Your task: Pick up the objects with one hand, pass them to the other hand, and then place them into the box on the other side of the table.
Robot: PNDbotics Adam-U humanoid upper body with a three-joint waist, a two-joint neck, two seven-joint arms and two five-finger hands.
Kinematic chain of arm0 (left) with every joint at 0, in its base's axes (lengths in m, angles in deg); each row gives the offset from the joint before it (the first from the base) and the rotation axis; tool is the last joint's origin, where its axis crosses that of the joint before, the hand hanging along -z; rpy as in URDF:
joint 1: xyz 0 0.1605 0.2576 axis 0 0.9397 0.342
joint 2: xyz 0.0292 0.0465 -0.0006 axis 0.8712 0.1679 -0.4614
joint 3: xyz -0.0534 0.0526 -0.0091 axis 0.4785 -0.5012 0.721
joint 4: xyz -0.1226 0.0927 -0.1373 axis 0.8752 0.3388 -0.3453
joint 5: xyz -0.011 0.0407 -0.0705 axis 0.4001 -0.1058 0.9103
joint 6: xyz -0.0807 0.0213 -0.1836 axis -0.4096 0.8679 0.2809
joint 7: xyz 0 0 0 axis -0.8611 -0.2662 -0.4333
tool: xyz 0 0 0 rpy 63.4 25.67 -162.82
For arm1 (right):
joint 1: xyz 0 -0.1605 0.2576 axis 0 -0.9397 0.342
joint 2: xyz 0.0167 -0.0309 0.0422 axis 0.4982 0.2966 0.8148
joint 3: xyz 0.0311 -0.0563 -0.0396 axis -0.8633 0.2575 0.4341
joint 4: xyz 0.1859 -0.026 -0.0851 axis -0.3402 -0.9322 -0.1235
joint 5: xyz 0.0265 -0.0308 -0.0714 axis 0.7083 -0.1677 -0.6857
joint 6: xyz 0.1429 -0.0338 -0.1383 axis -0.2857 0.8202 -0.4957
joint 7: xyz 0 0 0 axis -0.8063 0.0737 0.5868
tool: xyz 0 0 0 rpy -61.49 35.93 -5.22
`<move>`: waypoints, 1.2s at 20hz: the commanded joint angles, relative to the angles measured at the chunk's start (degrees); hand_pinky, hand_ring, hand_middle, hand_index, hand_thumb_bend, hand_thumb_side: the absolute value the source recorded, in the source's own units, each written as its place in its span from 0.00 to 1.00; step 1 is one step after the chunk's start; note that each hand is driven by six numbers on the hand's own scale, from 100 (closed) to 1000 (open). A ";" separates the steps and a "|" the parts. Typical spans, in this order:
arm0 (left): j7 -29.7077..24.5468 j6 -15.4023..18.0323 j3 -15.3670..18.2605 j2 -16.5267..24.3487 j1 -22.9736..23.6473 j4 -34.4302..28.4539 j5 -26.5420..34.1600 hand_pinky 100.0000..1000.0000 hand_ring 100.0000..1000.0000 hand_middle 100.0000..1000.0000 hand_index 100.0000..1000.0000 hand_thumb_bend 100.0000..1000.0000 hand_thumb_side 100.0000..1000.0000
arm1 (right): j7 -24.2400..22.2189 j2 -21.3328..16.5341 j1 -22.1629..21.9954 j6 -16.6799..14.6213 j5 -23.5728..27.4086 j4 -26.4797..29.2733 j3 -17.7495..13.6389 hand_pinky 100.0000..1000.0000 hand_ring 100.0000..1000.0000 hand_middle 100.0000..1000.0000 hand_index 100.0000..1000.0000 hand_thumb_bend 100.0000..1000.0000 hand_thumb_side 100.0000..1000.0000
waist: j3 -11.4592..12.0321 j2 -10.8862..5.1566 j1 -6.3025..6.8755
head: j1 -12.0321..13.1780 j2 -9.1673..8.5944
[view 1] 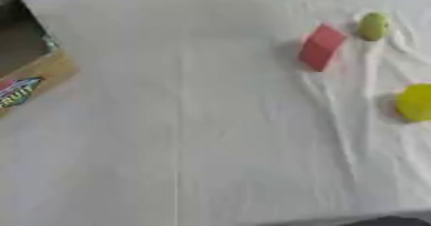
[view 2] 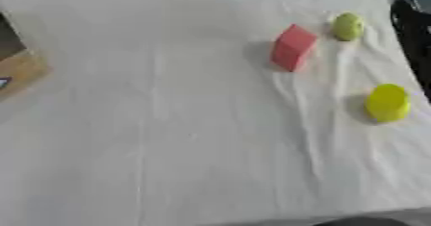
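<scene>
A red block [view 1: 321,47] stands on the white cloth at the upper right. Just beyond it to the right lies a small green round fruit [view 1: 373,26]. Nearer and further right sits a yellow round object [view 2: 387,103]. The cardboard box [view 1: 38,73] lies at the left edge, its flap with a printed label hanging over the cloth; its inside is dark and mostly out of view. Neither of my hands shows in either view.
A white wrinkled cloth [view 1: 194,124] covers the table, with creases running past the red block. A dark object [view 2: 412,18] sits off the table's right edge. The cloth's front edge [view 2: 252,218] runs along the bottom.
</scene>
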 commanded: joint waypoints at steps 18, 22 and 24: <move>3.04 -1.38 0.28 1.99 1.56 -2.94 -2.44 0.74 0.79 0.77 0.85 0.61 0.60 | -11.68 -6.03 1.92 -0.85 -16.76 5.91 4.90 0.85 0.80 0.78 0.88 0.35 0.49 | -0.61 -1.84 -0.11 | -2.56 0.43; 2.64 -1.76 0.13 2.74 2.20 -2.74 -2.61 0.74 0.78 0.77 0.85 0.60 0.61 | -28.76 -8.15 5.39 -8.67 -25.85 8.31 8.07 0.89 0.86 0.83 0.89 0.27 0.41 | -1.08 -2.39 -0.36 | -2.77 1.20; 2.04 -2.07 -0.17 3.18 2.45 -2.69 -2.63 0.74 0.78 0.77 0.85 0.60 0.61 | -37.64 -8.95 6.46 -11.77 -28.88 7.91 9.29 0.89 0.88 0.85 0.90 0.25 0.41 | -1.30 -2.68 -0.51 | -3.06 1.79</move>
